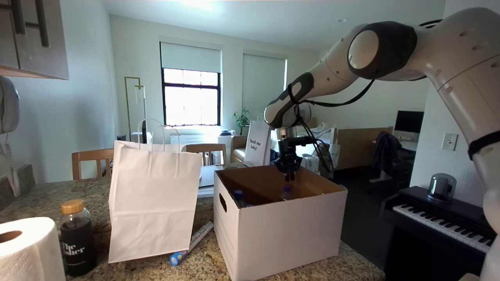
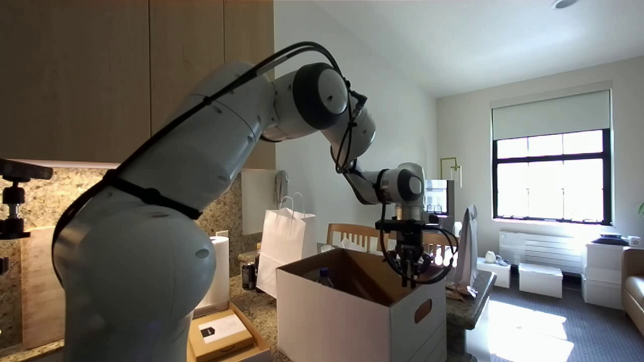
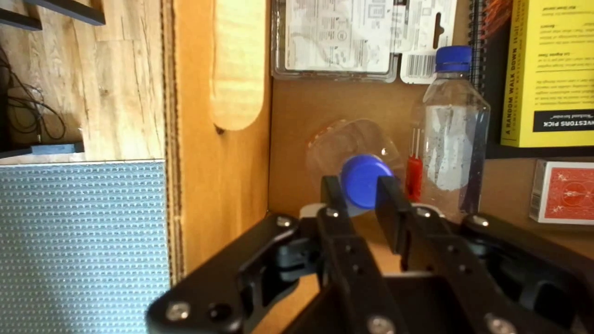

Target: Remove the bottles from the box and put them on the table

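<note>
One upright bottle (image 3: 355, 150) stands beneath my gripper (image 3: 359, 188), and the coming move turns on that line-up: its long axis runs vertically, the same way the fingers point, and its blue cap (image 3: 365, 181) shows between the two fingertips in the wrist view. The gripper is parted only a little and holds nothing; in an exterior view the cap sits just below the tips, apart from them. The bottle is inside the box (image 1: 287, 236), near a wall with a handle cutout (image 3: 239, 65). Just beside it a second bottle (image 3: 452, 134) looks to be lying on its side, and a third bottle (image 1: 239, 198) stands well apart toward the opposite wall, so this one is nearest.

I see the arm (image 2: 196, 146) arched high over the box in both exterior views, wrist bent so the gripper hangs straight down, its tips around rim height as far as I can judge. I'd open slightly wider, then drop straight onto the cap and lift clear before swinging toward the counter (image 1: 203, 267).
</note>
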You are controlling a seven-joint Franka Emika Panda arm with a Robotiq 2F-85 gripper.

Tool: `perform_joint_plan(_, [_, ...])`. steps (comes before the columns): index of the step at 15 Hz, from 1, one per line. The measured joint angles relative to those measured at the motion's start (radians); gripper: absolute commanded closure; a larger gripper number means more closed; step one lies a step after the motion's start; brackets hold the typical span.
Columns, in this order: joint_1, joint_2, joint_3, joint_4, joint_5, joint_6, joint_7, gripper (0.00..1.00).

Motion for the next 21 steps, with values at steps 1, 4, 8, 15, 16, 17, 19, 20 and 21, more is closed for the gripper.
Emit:
perform_joint_plan(1, [0.000, 0.003, 0.001, 0.000, -0.002, -0.012, -0.004, 0.37])
perform_joint_plan(4, [0.002, 0.025, 0.001, 0.012, -0.016, -0.058, -0.012, 0.16])
perform_joint_plan(8, [0.000, 0.056, 0.001, 0.038, -0.021, -0.072, -0.054, 0.00])
perform_joint_plan(15, [0.005, 0.117, 0.008, 0.089, -0.026, -0.080, -0.091, 0.00])
perform_joint_plan(16, [0.006, 0.124, 0.008, 0.095, -0.030, -0.080, -0.093, 0.19])
perform_joint_plan(17, [0.006, 0.130, 0.008, 0.101, -0.034, -0.080, -0.093, 0.27])
perform_joint_plan(19, [0.007, 0.141, 0.007, 0.112, -0.040, -0.080, -0.093, 0.40])
perform_joint_plan(20, [0.007, 0.144, 0.006, 0.117, -0.042, -0.080, -0.093, 0.47])
perform_joint_plan(21, [0.006, 0.145, 0.006, 0.119, -0.044, -0.077, -0.093, 0.54])
